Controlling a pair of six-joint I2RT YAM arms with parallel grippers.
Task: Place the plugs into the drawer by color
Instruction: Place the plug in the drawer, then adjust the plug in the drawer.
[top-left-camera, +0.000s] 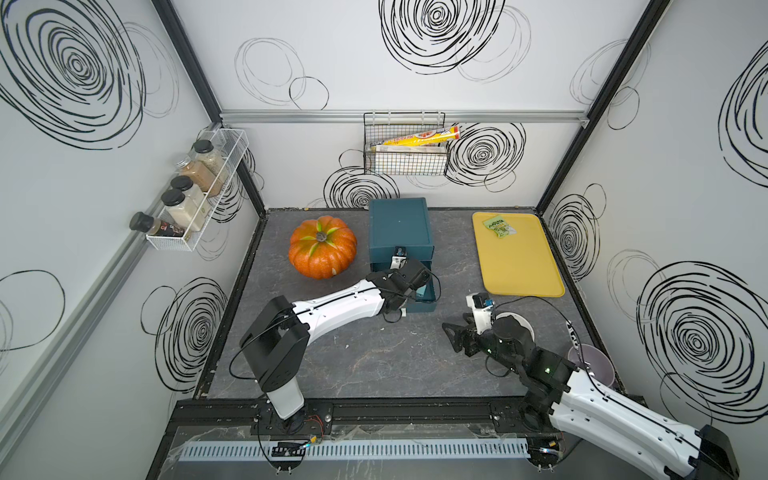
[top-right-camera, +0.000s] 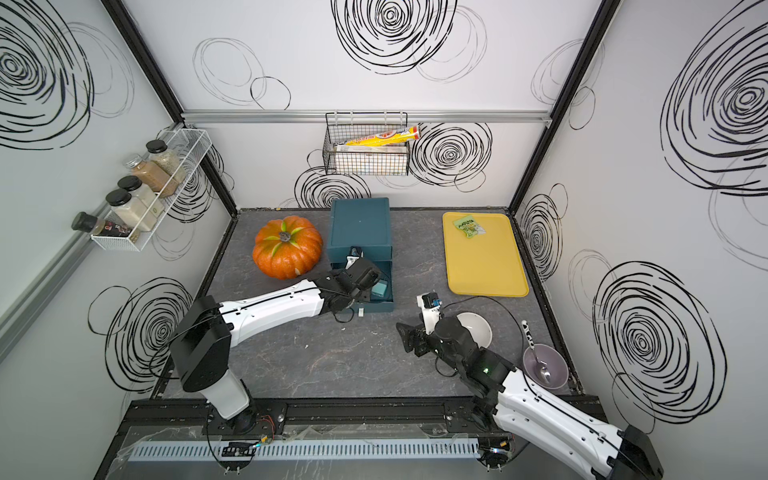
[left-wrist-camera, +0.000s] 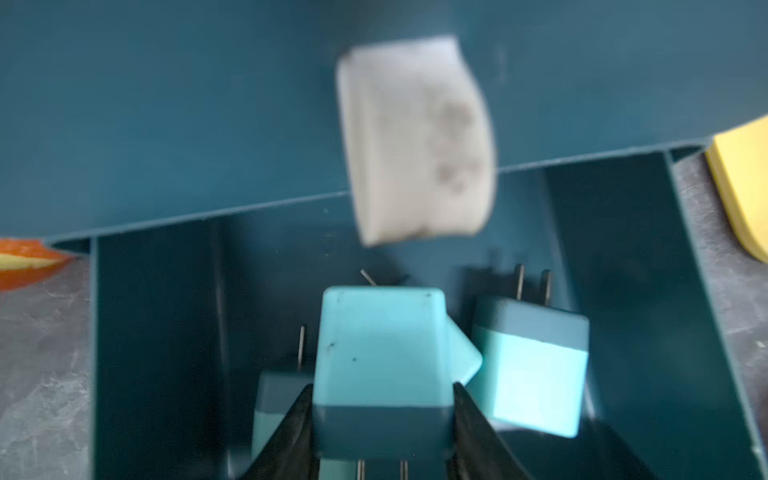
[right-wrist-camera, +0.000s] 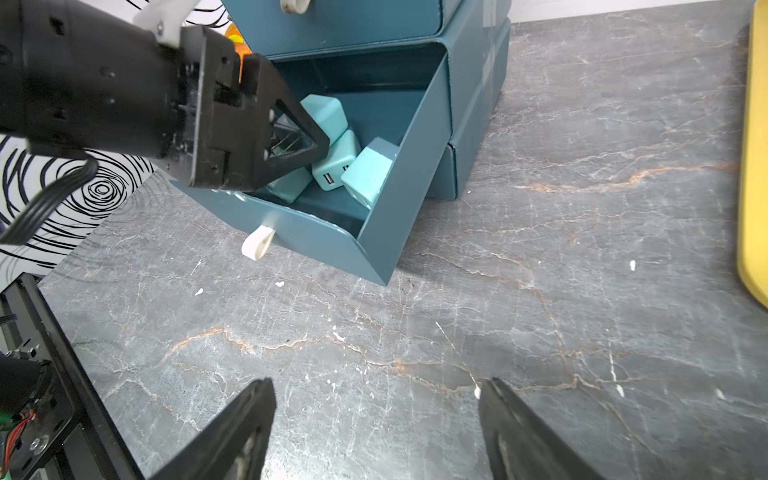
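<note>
The dark teal drawer (top-left-camera: 399, 224) chest stands at the back middle of the table, seen in both top views, also (top-right-camera: 359, 224). Its middle drawer (right-wrist-camera: 415, 166) is pulled out. Several teal plugs lie in it, among them one (left-wrist-camera: 532, 374) and another (right-wrist-camera: 365, 174). My left gripper (left-wrist-camera: 382, 385) reaches into this drawer and is opening around a teal plug (left-wrist-camera: 382, 353), a jaw at each side. My right gripper (right-wrist-camera: 376, 384) hangs open over bare table to the right of the chest, nothing between its fingers.
An orange pumpkin (top-left-camera: 322, 247) sits left of the chest. A yellow tray (top-left-camera: 517, 257) with a green packet (top-left-camera: 498, 226) lies at the back right. A white bowl (top-right-camera: 473, 328) and a purple bowl (top-right-camera: 544, 368) with a spoon stand by the right arm.
</note>
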